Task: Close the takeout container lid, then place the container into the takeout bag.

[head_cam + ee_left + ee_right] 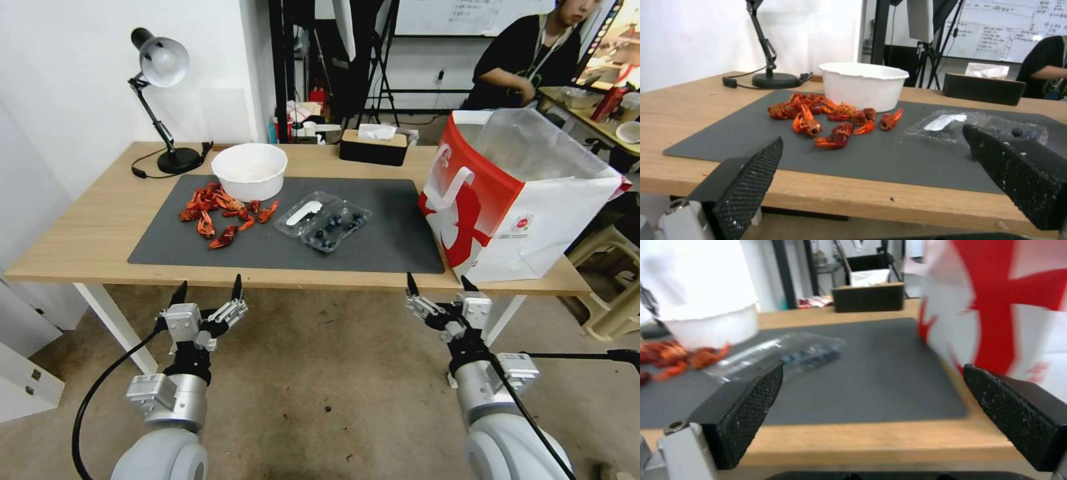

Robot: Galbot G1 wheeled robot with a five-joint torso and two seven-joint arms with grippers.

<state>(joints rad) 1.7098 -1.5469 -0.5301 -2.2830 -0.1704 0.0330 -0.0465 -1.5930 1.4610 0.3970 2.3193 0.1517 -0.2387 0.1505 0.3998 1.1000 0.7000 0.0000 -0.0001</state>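
Note:
The takeout container (335,228) lies open on the grey mat (387,240), blueberries in its right half; its lid (303,213) with the white label is folded out flat to the left. The same container (1018,130) and lid (947,123) show in the left wrist view, and the container (809,351) shows in the right wrist view. The red-and-white takeout bag (513,200) stands open at the table's right end, and the bag (1005,306) is close in the right wrist view. My left gripper (208,288) and right gripper (439,283) hang open in front of the table's near edge, holding nothing.
A white bowl (249,171) stands at the mat's back left with red crayfish (220,213) scattered beside it. A desk lamp (163,100) is at the back left, a black tissue box (373,147) at the back centre. A stool (613,280) stands right of the table.

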